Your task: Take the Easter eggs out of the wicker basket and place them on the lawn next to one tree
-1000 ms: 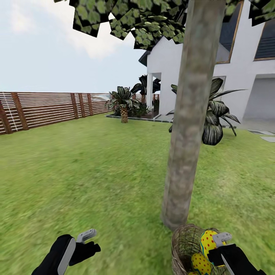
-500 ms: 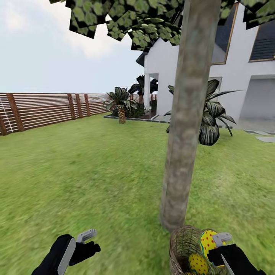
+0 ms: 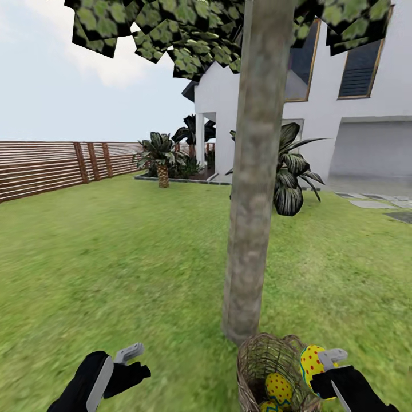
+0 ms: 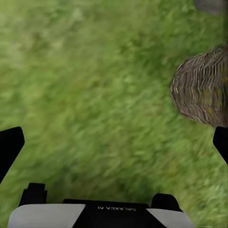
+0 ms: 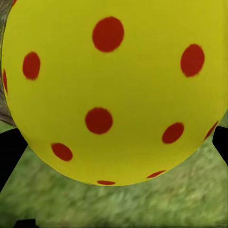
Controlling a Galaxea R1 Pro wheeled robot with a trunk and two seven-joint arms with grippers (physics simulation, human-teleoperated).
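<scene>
Your right hand is clamping one egg over the rim of the wicker basket, with the tree standing just ahead to its left; two eggs are lying in the basket, and your left hand is hanging apart and empty, farther off.

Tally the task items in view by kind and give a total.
Easter eggs: 3 (one held by the right gripper at, two in the basket at and)
Wicker basket: 1
Tree trunk: 1
Total: 5
</scene>
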